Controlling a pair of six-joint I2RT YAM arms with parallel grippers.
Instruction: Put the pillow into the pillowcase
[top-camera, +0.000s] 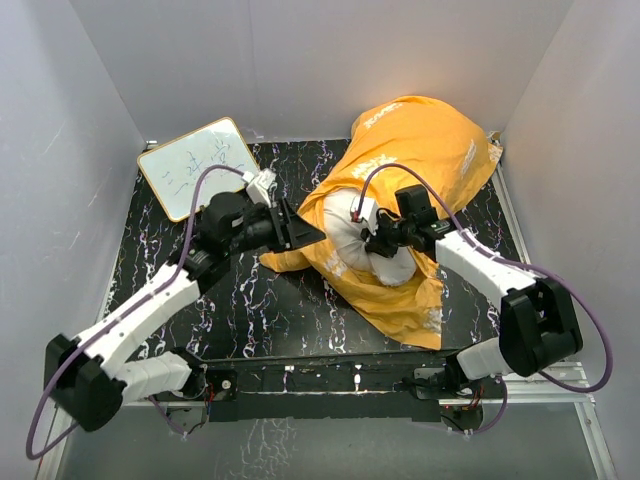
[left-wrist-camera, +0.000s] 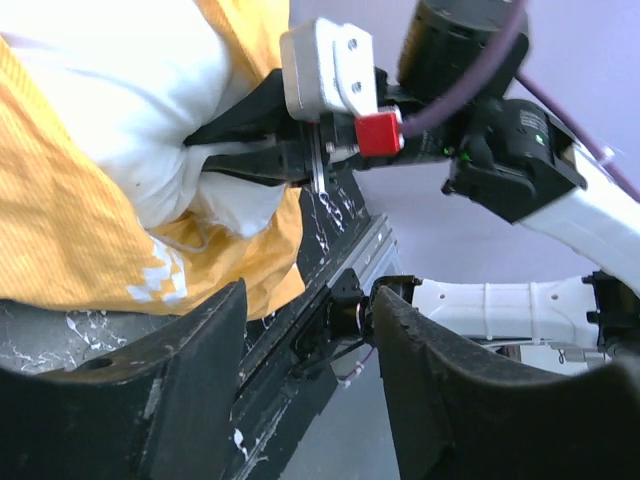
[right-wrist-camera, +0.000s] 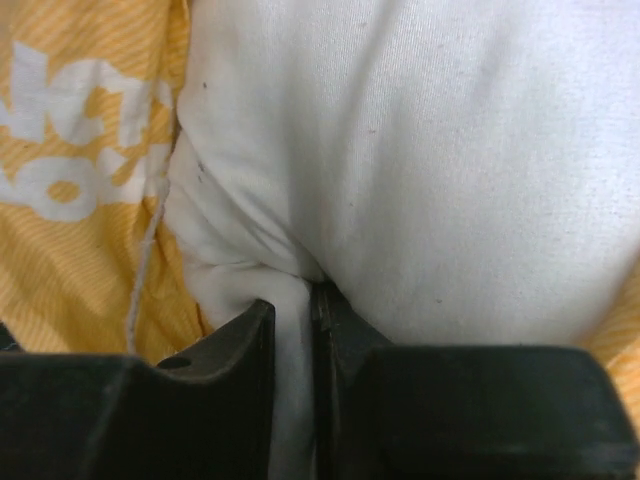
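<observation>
One plump white fabric pillow (top-camera: 345, 222) bulges from one orange-yellow cloth pillowcase (top-camera: 425, 140) toward the counter's middle. The right gripper (top-camera: 372, 242) pinches the pillow; the left gripper (top-camera: 305, 232) gapes alongside.

Both arms have white shells on their long links and black housings at the joints. The left arm (top-camera: 140, 310) and the right arm (top-camera: 480, 262) each trail a purple cable (top-camera: 186, 230) that loops wide of the links. In the left wrist view, the right tool (left-wrist-camera: 215, 150) has matte black fingers. At 12 o'clock in that view sits a white bracket (left-wrist-camera: 325, 65) with two screws, and a small red block (left-wrist-camera: 378, 133) is at the bracket's 5 o'clock. Tiny green marks dot the black wrist housing (left-wrist-camera: 510, 150). The left tool (left-wrist-camera: 310, 400) has broad black fingers (left-wrist-camera: 150, 400), scuffed and flecked with white.
</observation>
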